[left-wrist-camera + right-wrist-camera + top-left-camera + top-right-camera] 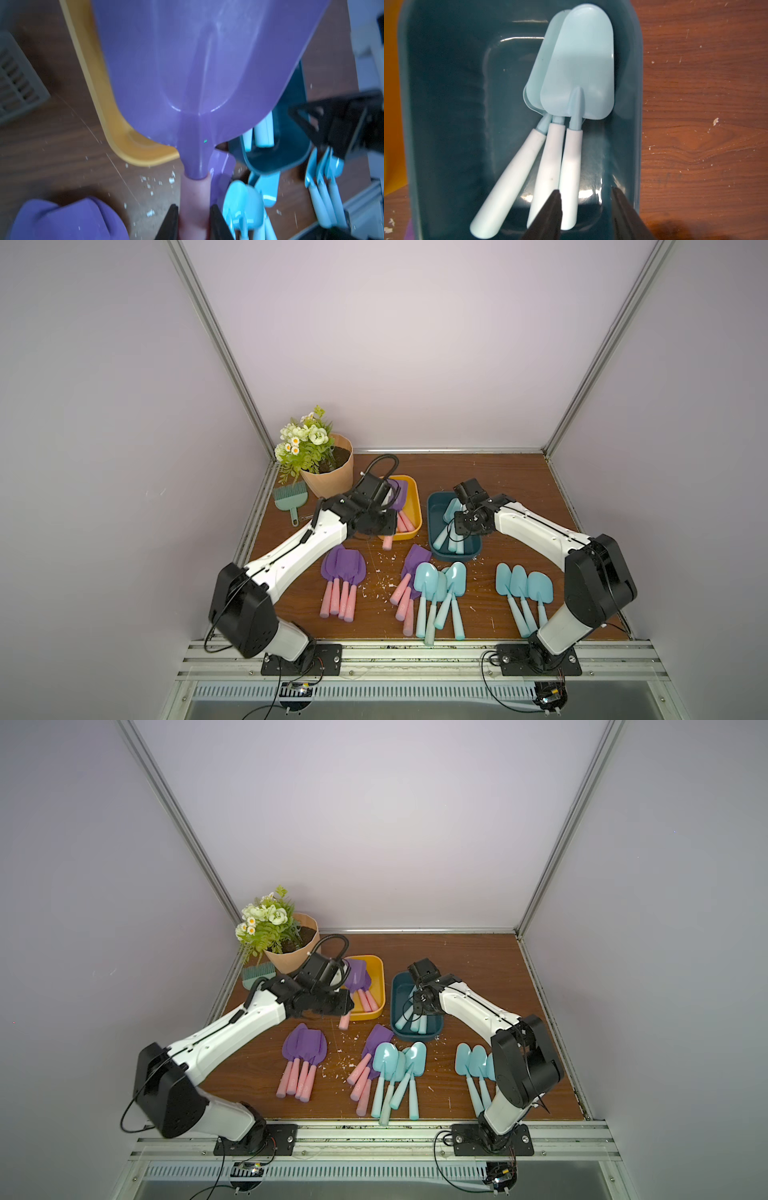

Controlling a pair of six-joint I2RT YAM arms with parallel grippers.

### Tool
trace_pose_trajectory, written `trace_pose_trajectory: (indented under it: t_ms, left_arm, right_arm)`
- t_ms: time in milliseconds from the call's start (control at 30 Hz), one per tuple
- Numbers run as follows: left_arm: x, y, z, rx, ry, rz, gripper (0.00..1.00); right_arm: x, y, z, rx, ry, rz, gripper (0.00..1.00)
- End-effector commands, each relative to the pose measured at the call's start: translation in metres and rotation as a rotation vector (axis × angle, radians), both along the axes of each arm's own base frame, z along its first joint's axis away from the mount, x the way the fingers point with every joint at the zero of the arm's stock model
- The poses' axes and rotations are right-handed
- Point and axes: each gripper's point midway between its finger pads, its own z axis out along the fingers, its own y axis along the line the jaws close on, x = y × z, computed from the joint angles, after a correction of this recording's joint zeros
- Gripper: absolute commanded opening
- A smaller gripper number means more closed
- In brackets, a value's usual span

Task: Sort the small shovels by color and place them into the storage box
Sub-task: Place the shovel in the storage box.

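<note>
My left gripper (194, 220) is shut on the pink handle of a purple-bladed shovel (199, 68), held over the near end of the yellow box (415, 506); more purple shovels lie in that box. My right gripper (586, 209) hangs open above the dark teal box (446, 104), where three light blue shovels (579, 68) lie side by side. On the table rest a purple bunch (343, 568), a mixed purple and blue pile (432, 580) and three light blue shovels (523, 585). In a top view the left gripper (338, 1006) and right gripper (415, 1000) are mostly hidden by their wrists.
A flower pot (328, 477) stands at the back left, with a green hand brush (291, 497) beside it. White crumbs (382, 572) are scattered on the wooden table between the piles. Metal frame rails edge the table on all sides.
</note>
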Motion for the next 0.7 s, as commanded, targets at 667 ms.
trace_pose_trajectory:
  t_ms: [667]
  left_arm:
    - [0.098,-0.002,-0.113,-0.003,0.132,0.164,0.01]
  right_arm:
    - [-0.033,0.002,0.003,0.068,0.037,0.063,0.43]
